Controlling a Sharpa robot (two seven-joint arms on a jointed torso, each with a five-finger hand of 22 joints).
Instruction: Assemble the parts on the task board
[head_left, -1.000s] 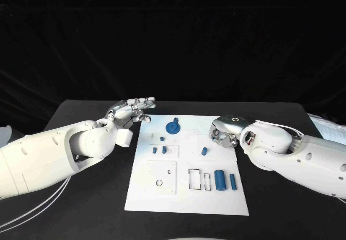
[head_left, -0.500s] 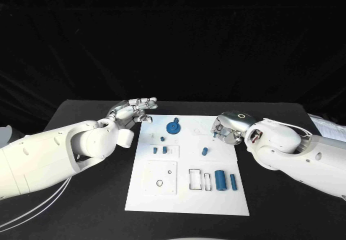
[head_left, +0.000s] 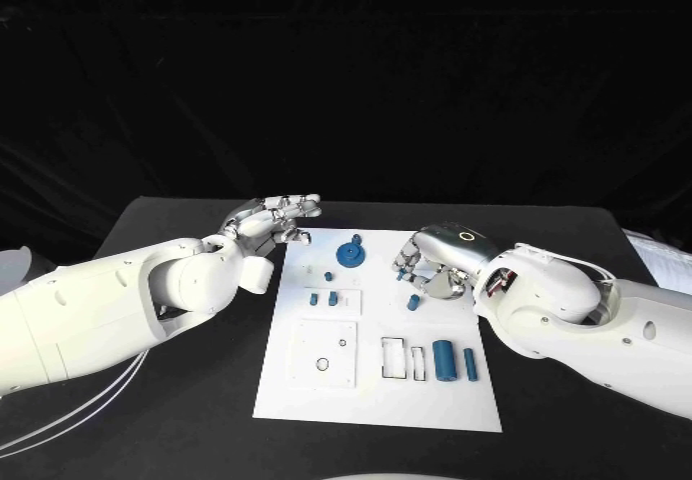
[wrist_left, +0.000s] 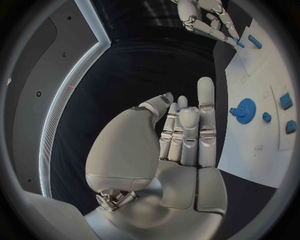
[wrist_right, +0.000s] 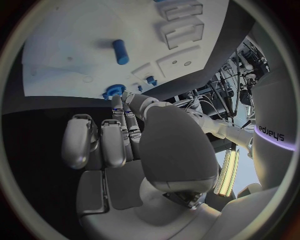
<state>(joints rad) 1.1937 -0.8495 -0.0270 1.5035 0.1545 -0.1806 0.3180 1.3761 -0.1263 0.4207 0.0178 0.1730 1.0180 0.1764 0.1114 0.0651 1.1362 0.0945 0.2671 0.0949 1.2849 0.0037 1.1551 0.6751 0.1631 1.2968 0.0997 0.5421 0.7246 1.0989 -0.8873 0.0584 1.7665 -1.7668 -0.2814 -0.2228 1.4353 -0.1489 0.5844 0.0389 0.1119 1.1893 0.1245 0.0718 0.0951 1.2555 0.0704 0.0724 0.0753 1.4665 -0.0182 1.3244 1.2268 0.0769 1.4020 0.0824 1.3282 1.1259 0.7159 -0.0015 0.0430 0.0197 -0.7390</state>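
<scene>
Right now the white task board (head_left: 378, 330) is lying in the middle of the black table (head_left: 173, 420), with the blue parts scattered over it. The right hand (head_left: 433, 262) is hanging over the board's far right portion, its fingers (head_left: 405, 268) curling downward. A small blue cylinder (head_left: 413, 301) is lying on the board just beneath and in front of those fingertips; from where the head camera is looking I cannot tell whether they are touching it, and the right wrist view is showing it (wrist_right: 120, 51) lying free of the hand, but the hand is holding another small blue peg between its thumb and fingers.

The left hand (head_left: 270, 220) is hovering off the board's far left corner, fingers (wrist_left: 206, 117) stretching out straight and close together, holding nothing. The blue gear (head_left: 351, 254) is sitting on the board between the two hands, nearer the left one yet apart from its fingertips. Two larger blue cylinders (head_left: 444, 359) are lying side by side near the board's right edge, well clear of both hands.
</scene>
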